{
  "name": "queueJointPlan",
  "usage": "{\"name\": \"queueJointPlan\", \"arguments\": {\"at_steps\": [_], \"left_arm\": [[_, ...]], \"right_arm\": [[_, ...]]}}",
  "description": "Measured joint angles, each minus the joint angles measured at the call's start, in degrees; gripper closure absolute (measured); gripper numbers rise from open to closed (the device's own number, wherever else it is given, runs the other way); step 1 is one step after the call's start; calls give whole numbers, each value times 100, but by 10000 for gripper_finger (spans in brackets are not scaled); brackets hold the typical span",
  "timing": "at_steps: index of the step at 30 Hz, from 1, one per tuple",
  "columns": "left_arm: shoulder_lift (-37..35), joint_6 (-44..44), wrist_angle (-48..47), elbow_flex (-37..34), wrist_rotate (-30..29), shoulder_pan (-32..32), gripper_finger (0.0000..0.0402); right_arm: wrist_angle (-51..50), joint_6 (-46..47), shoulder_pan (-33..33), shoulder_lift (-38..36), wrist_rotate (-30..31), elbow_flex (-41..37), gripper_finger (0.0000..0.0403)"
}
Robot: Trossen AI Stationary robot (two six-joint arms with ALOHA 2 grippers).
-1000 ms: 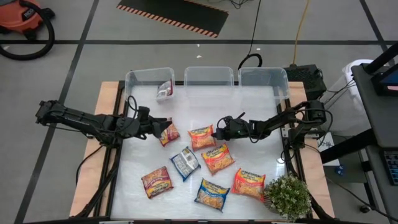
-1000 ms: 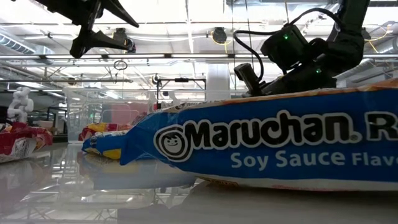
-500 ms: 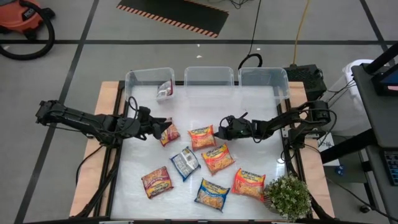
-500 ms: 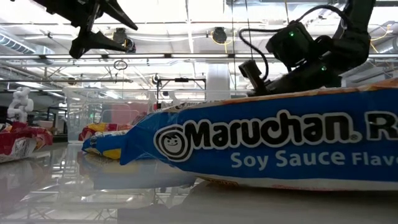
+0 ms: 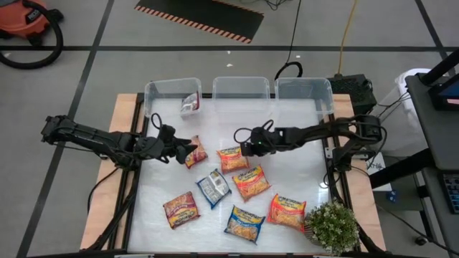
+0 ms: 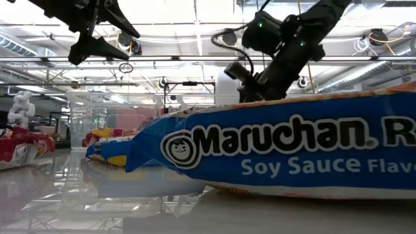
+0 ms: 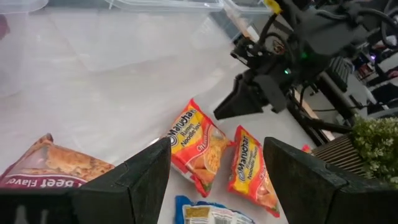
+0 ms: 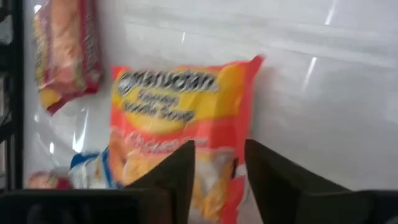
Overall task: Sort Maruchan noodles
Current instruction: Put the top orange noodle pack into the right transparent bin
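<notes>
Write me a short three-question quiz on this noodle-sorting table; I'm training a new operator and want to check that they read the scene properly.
1. True or false: the left bin already holds a packet.
2. Which packet is the right hand over? A) the blue soy sauce packet B) the orange chicken packet C) the silver packet
3. Fill in: the left hand is open beside the dark red ____ flavor packet.

Key
1. True; the middle bin and right bin look empty.
2. B; the right wrist view shows open fingers above it.
3. Beef, as the left wrist view shows.
</notes>
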Motion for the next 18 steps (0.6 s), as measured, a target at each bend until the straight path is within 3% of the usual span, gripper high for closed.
{"name": "queueJointPlan", "arguments": {"at_steps": [5, 10, 14, 18], "left_arm": [[0, -2, -159, 0, 49, 0, 142], [0, -7, -242, 0, 161, 0, 142], [0, -17, -244, 0, 220, 0, 142], [0, -15, -285, 0, 243, 0, 142]], "right_arm": [[403, 53, -163, 200, -6, -146, 227], [1261, 216, -211, 566, -268, -372, 221], [1510, 69, -192, 685, -292, -453, 236], [1874, -35, -192, 713, -280, -641, 277]]}}
